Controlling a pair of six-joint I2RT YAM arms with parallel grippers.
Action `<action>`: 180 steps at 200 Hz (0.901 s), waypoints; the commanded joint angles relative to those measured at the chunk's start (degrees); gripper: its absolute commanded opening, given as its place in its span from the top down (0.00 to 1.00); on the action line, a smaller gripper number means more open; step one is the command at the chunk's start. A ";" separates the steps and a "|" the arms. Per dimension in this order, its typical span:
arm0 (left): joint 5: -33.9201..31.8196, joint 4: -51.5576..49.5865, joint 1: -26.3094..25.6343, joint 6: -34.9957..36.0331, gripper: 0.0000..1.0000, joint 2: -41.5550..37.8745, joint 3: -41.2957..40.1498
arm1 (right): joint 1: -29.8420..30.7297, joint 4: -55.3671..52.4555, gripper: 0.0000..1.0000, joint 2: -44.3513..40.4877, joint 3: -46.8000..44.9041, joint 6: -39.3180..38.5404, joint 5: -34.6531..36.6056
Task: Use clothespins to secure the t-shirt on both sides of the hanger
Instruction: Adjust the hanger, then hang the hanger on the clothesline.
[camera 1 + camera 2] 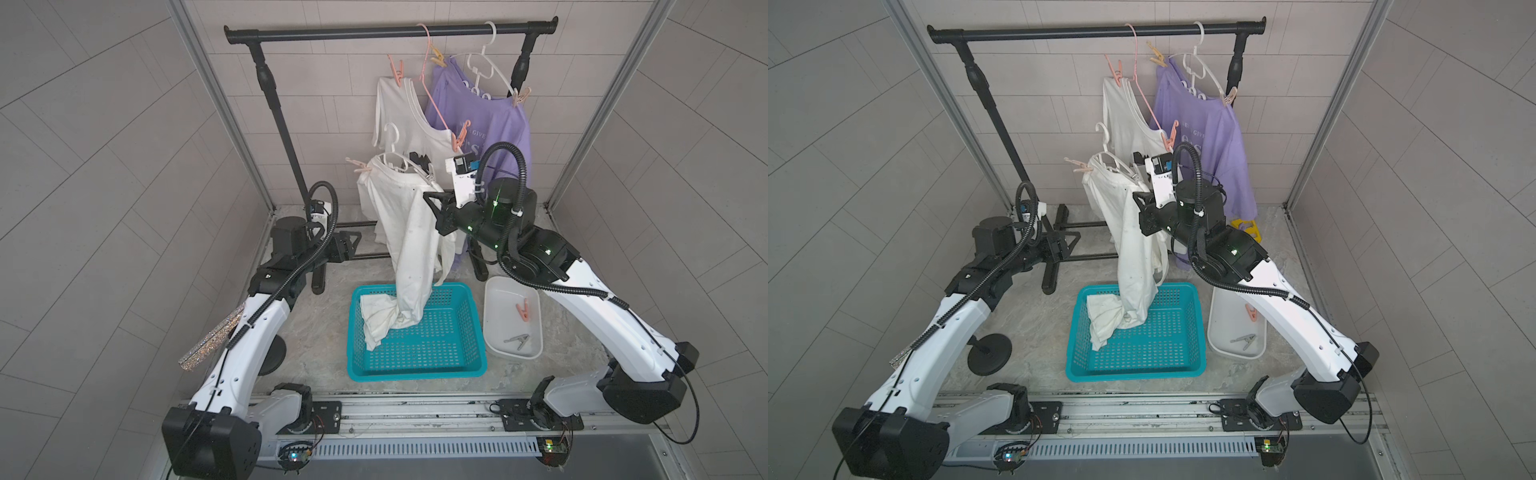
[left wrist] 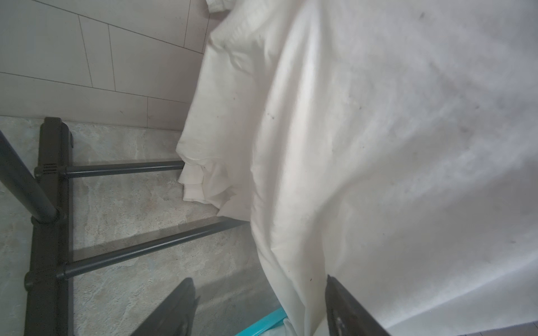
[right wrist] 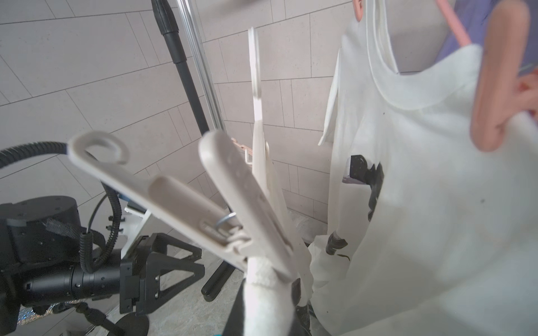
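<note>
Gripping t-shirt (image 1: 401, 220), right pincer (image 1: 430, 197) beside tank top (image 1: 399, 116).

White t-shirt (image 1: 409, 232) hangs from white hanger (image 3: 254, 58), hem in basket (image 1: 415, 372). Peach clothespin (image 1: 360, 167) clips one hanger end; beige clothespin (image 3: 233, 215) clamps fabric.

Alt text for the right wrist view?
A pale clothespin, close to the lens, is clipped onto a bunched fold of the white t-shirt that the right gripper pinches. Behind it are a white hanger, a printed white shirt and the open left gripper.
</note>
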 commanded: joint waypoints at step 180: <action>8.98 15.57 0.45 -2.73 0.26 -0.18 -9.75 | 3.13 12.40 1.00 21.30 35.50 -7.12 13.12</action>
